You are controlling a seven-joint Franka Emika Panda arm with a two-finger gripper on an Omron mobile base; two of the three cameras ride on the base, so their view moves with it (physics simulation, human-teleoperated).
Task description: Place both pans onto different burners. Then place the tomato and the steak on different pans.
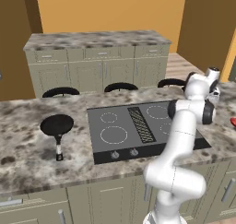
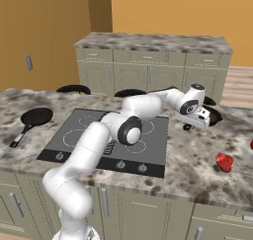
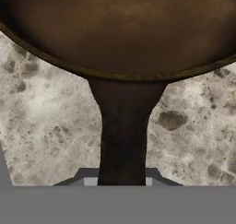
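The pincer [image 2: 206, 116] is clamped on the black handle [image 3: 123, 140] of the brown pan [image 3: 120, 29], which sits on the marbled bench [image 3: 41, 112] just beyond the fingertips. Next, by the look of it: lift and carry it across to a burner [image 2: 136, 146] on the cooktop [image 2: 158, 135], level throughout

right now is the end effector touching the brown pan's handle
Touching. In the hand view the brown pan has its handle running straight down between the end effector fingertips, which are shut on it.
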